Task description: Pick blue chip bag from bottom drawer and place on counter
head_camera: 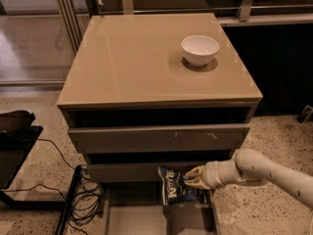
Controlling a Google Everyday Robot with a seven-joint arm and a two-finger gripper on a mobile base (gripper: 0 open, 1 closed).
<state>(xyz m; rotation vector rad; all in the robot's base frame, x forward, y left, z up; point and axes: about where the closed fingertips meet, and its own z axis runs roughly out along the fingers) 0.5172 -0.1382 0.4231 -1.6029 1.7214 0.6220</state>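
Note:
The blue chip bag [175, 186] is dark navy with white lettering. It hangs in the air above the open bottom drawer [128, 220], in front of the middle drawer's front. My gripper [192, 177] comes in from the right on a white arm and is shut on the bag's upper side. The counter [142, 62] is the glossy beige top of the cabinet, well above the gripper.
A white bowl [199, 49] stands on the counter's back right. Two upper drawers [156, 138] are slightly open. A black stand [14, 146] and cables [83, 199] lie on the speckled floor at the left. A dark wall panel is at the right.

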